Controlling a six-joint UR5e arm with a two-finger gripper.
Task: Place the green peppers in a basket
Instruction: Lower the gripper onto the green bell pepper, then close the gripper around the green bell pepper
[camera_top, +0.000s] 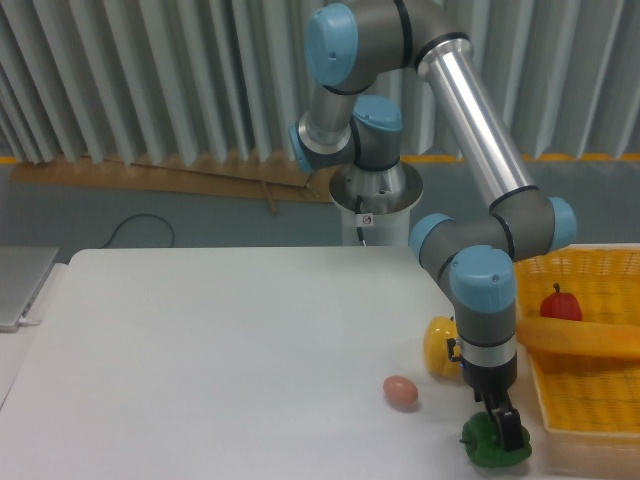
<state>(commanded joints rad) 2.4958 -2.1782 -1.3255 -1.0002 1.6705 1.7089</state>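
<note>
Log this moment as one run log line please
phase: grasp approach | end effector: down on green pepper, gripper open | basket: red pepper inside | yellow pepper, egg: on table
</note>
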